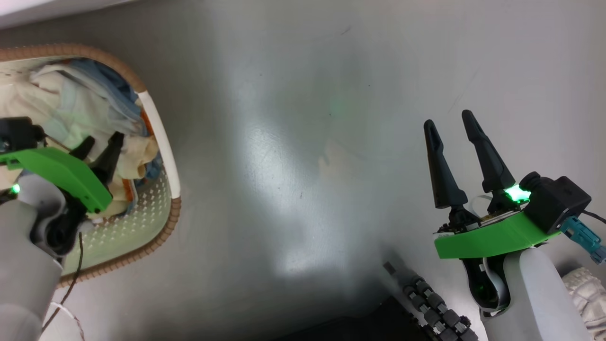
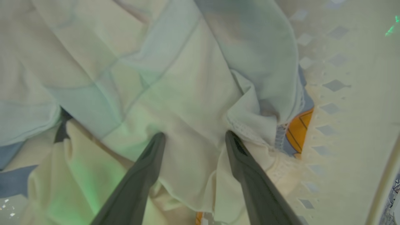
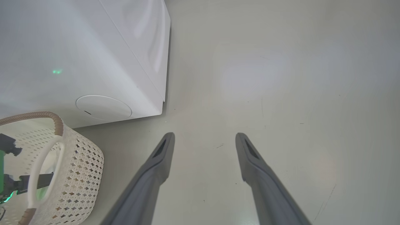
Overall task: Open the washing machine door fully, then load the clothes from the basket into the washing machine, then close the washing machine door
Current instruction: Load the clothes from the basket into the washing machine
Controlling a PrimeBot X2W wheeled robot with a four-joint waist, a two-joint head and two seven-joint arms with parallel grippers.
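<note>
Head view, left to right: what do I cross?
Left gripper, open jaws at light-blue and cream clothes → cream perforated plastic basket, brown woven rim → glossy grey floor → right gripper, jaws open over floor.

Head view: the basket (image 1: 161,142) is cut off by the left edge, and the left arm (image 1: 28,265) covers part of the clothes (image 1: 61,99) in it. A pale knobbly item (image 1: 589,289) at the lower right corner is cropped; not identifiable. Right wrist view: the washing machine (image 3: 93,56) runs off the top and left edges. Left wrist view: an orange print (image 2: 298,129) lies mostly hidden under a fold.
</note>
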